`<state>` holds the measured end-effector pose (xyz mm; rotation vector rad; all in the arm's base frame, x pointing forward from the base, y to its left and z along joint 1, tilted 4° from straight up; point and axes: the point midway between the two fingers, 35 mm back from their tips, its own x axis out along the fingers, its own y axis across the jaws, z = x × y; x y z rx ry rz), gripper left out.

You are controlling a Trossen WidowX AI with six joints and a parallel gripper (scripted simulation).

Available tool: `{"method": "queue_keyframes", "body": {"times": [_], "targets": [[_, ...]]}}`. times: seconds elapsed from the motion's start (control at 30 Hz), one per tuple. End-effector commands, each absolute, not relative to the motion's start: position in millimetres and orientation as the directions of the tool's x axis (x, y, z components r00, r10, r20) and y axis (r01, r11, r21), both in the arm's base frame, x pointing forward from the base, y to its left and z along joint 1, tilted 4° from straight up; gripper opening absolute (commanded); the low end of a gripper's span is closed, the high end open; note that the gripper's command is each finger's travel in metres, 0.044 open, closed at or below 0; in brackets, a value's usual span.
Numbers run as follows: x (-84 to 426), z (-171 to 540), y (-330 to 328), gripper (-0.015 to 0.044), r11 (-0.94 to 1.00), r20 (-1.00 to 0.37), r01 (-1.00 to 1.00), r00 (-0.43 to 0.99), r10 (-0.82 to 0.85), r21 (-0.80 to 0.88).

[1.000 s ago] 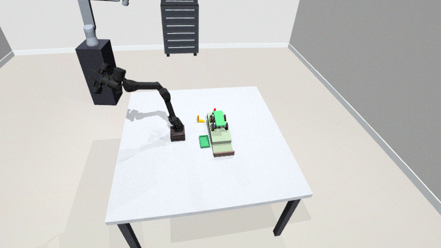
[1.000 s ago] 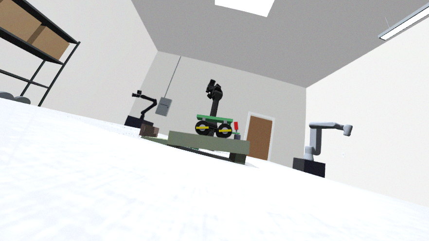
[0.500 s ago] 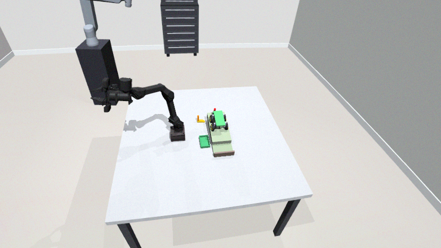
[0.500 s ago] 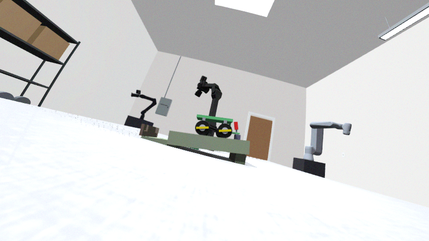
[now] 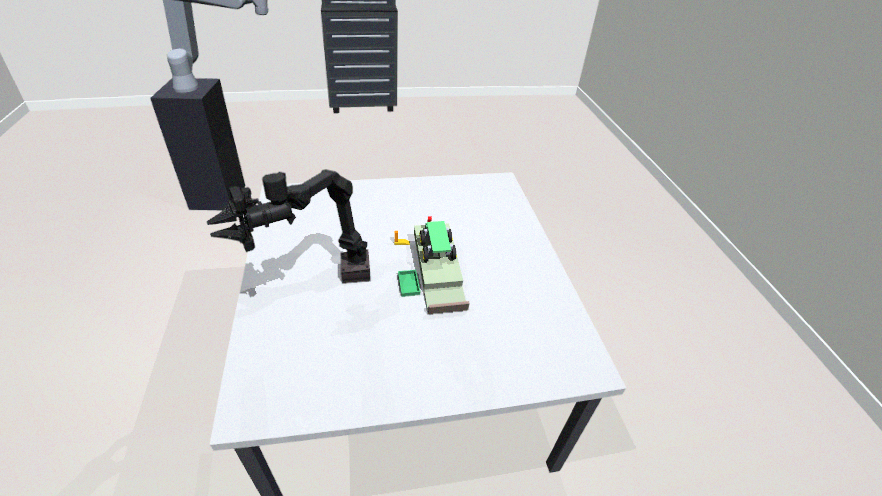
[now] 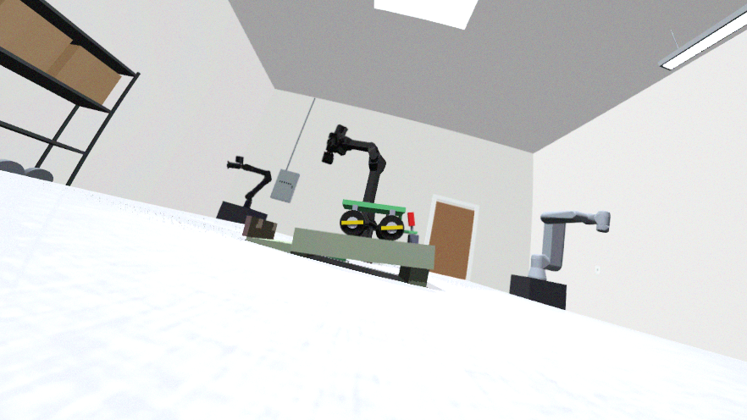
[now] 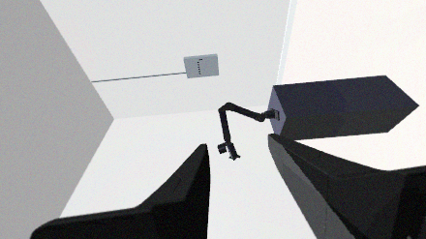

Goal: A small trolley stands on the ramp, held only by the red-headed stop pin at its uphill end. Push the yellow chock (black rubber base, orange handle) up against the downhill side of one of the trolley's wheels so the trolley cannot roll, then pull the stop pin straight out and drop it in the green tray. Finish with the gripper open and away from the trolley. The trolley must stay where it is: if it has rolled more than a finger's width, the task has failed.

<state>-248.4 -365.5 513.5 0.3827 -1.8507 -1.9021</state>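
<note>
Trolley (image 5: 436,238): standing on the upper part of the pale green ramp (image 5: 442,277), green deck on top, black wheels with yellow stripes visible in the exterior view. The red-headed stop pin (image 5: 429,218) stands upright at the trolley's uphill end, just beside it. The yellow chock (image 5: 402,241), with its orange handle upright, sits on the counter (image 5: 416,360) beside the ramp on the arm's side, level with the trolley; from the top view I cannot tell that it touches any wheel. The green tray (image 5: 407,283) lies on the counter just beside the ramp's lower half, between the ramp and the arm's base (image 5: 354,266).

Arm: rises from its base, elbow bent, forearm reaching away from the trolley out past the counter's edge. The gripper (image 5: 224,225) hangs in the air beyond that edge, near a dark pedestal (image 5: 197,142) that carries a grey arm (image 5: 188,15), and well apart from every task item.

Fingers: standing partly apart, roughly mid-range, with nothing between them. The wrist view shows only room wall, floor, the pedestal and a distant black arm (image 7: 232,129) through the gap.
</note>
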Motion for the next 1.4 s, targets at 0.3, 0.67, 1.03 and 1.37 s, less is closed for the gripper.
{"method": "queue_keyframes", "body": {"times": [0.3,0.67,1.03,1.37], "targets": [[-123,467,-431,0.0190,-0.262,-0.020,0.301,-0.621,-0.784,0.917],[-4,418,-446,0.0190,-0.329,-0.170,0.521,-0.329,-0.929,0.788],[113,378,-426,0.0190,-0.205,-0.296,0.784,-0.029,-0.955,0.586],[208,341,-378,0.0190,0.055,-0.409,0.922,0.223,-0.885,0.383]]}}
